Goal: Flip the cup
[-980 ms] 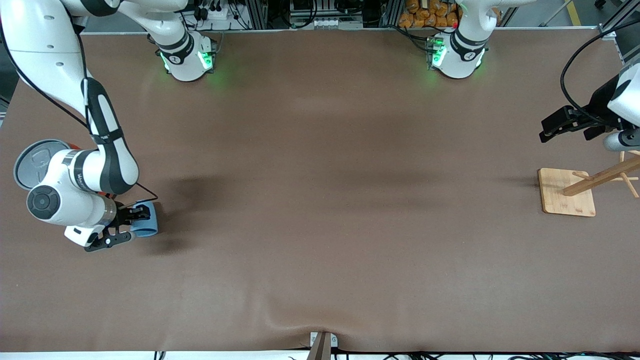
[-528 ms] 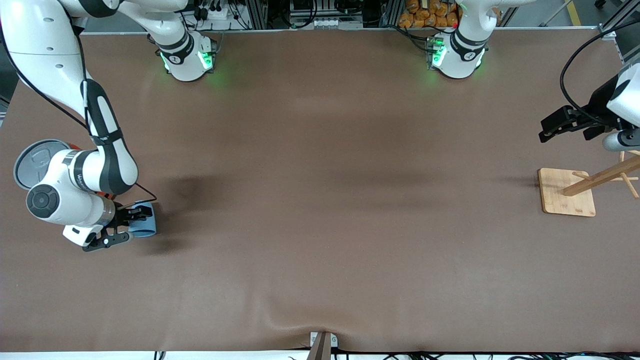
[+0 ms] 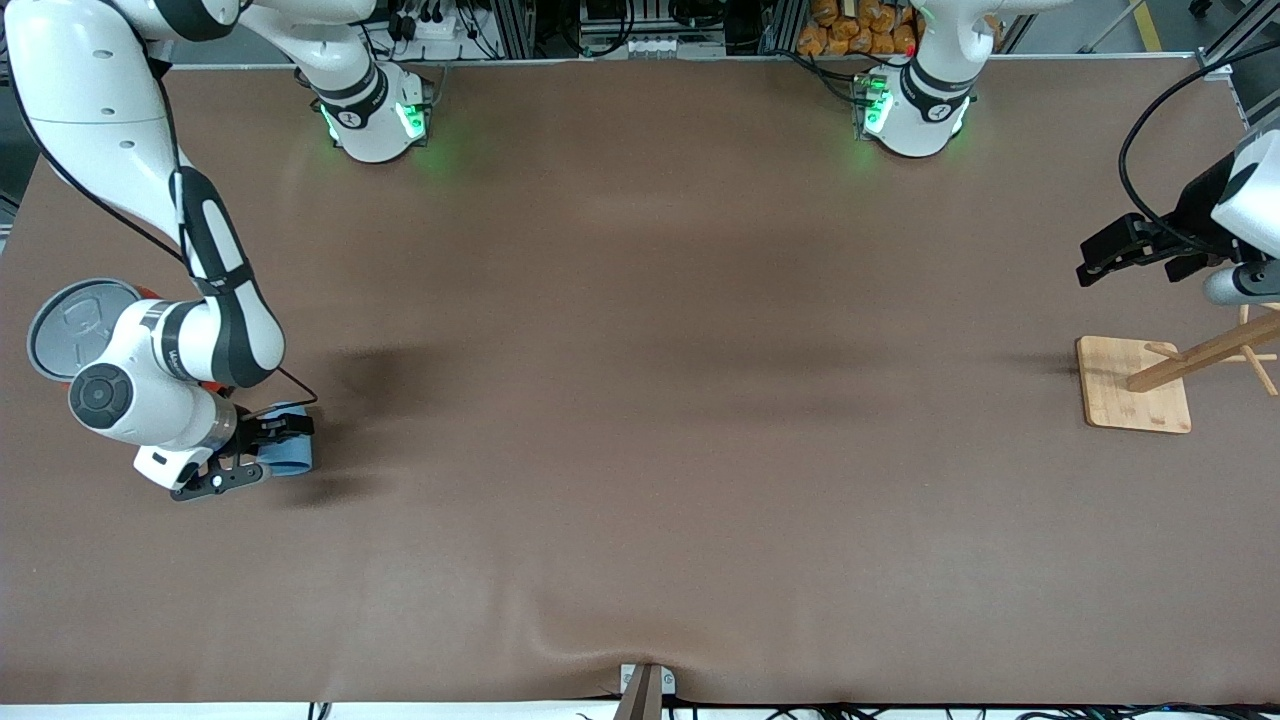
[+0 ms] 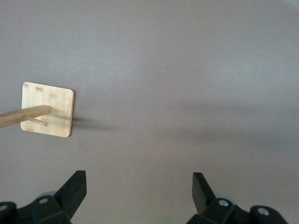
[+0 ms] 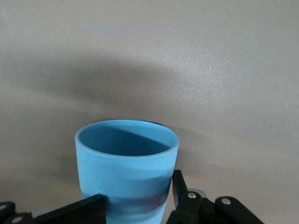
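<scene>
The small light-blue cup (image 3: 292, 455) is at the right arm's end of the table, beside the right arm's wrist. My right gripper (image 3: 264, 452) is shut on it, one finger on each side of its body. In the right wrist view the cup (image 5: 126, 163) points its darker blue open mouth away from the gripper (image 5: 138, 205), and its base is hidden between the fingers. I cannot tell whether the cup touches the table. My left gripper (image 3: 1105, 255) waits open and empty over the left arm's end of the table, and shows in its own wrist view (image 4: 138, 181).
A large can with a grey lid (image 3: 62, 325) stands close to the right arm's elbow, partly hidden by it. A wooden rack on a square base (image 3: 1130, 390) stands near the left gripper and shows in the left wrist view (image 4: 49, 109).
My right wrist has shifted and turned slightly with the cup in its grip, so the cup looks a little narrower. The left arm has not moved.
</scene>
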